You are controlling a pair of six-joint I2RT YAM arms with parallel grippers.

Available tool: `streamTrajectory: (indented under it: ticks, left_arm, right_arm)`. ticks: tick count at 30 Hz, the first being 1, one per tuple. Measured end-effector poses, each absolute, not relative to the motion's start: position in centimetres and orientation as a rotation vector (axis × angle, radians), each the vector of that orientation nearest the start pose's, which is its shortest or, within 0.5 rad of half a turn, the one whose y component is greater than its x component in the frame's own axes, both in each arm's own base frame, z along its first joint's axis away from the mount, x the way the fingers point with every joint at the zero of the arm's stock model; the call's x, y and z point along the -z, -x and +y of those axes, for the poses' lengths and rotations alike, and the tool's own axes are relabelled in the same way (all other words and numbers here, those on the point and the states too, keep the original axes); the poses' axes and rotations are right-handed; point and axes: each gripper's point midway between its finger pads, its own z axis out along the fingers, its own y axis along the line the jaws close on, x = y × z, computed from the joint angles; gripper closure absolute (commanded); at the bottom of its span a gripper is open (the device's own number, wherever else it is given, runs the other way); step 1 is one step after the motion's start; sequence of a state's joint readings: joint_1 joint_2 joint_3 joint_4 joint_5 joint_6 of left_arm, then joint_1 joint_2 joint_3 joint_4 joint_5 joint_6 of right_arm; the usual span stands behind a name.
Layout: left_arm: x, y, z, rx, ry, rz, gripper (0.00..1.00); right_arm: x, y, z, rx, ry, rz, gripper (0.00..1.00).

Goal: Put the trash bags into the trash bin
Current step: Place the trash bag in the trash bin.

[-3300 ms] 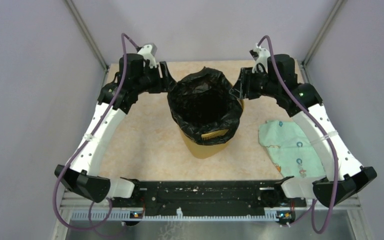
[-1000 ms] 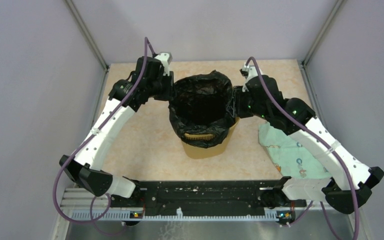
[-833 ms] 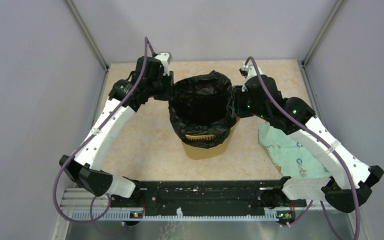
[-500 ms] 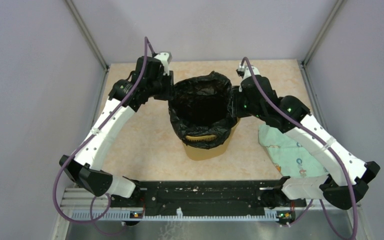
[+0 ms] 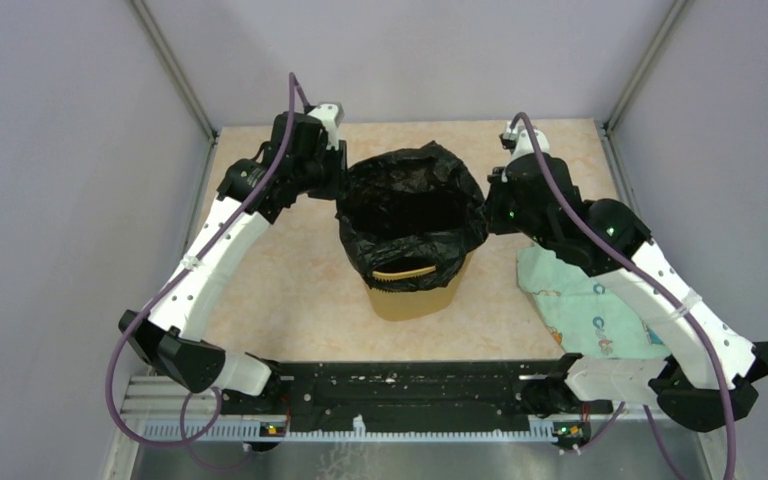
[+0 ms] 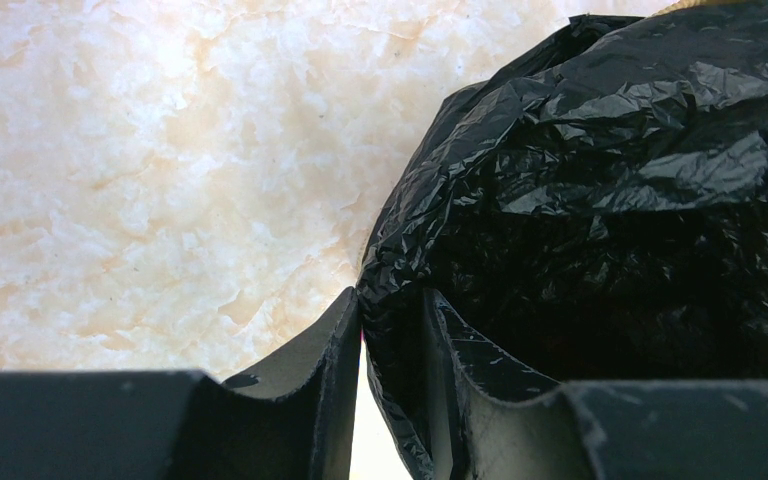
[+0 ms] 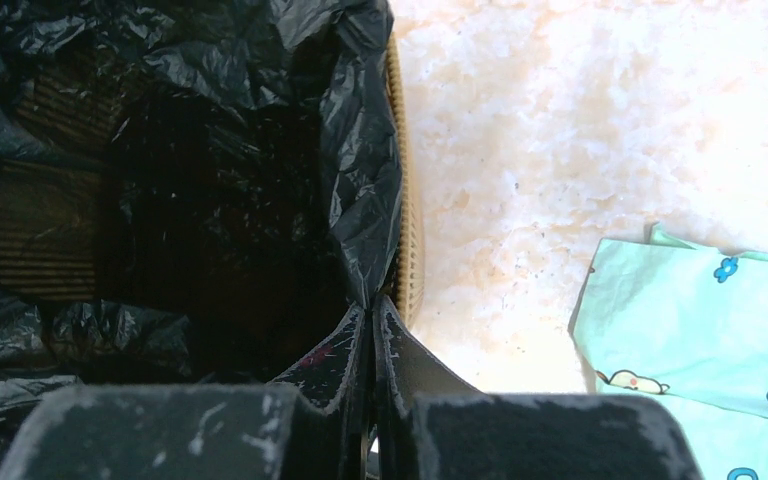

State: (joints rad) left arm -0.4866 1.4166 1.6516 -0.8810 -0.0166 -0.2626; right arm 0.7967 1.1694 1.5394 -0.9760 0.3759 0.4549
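top view: black trash bag lines the yellow trash bin in the middle of the bench. its mouth gapes open, and the bin's near rim shows bare. left tool sits at the bag's left edge, right tool at its right edge. green cloth lies right of the bin.
left wrist: jaws part open around a fold of bag edge.
right wrist: jaws pressed together, pinching thin bag film just inside the bin's slotted rim.

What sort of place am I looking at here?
Probably a robot test booth: two white arms bolted to a rail, plain walls close around the table, and on it a yellow bin with a black bag, plus a cloth.
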Motion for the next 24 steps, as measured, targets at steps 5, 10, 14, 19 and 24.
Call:
streamTrajectory:
  ticks: [5,10,14,19,24]
  left_arm:
    - [-30.8,-33.2,-18.5,0.394,-0.241,2.226,0.65]
    - [-30.8,-33.2,-18.5,0.395,-0.241,2.226,0.65]
    - [-30.7,-33.3,-18.5,0.395,-0.242,2.226,0.65]
    - [-30.3,-33.2,-18.5,0.391,-0.243,2.236,0.65]
    - [-30.2,-33.3,-18.5,0.392,-0.243,2.235,0.65]
  right_arm:
    - [-33.2,-24.4,17.5,-0.291,0.139,2.14,1.0]
    - [-32.9,-24.4,16.8,-0.253,0.131,2.148,1.0]
    - [-33.5,-24.4,16.8,-0.25,0.133,2.147,1.0]
    - [-34.2,-24.5,16.8,-0.254,0.13,2.133,1.0]
    - [-32.1,-24.3,16.4,-0.209,0.134,2.172,1.0]
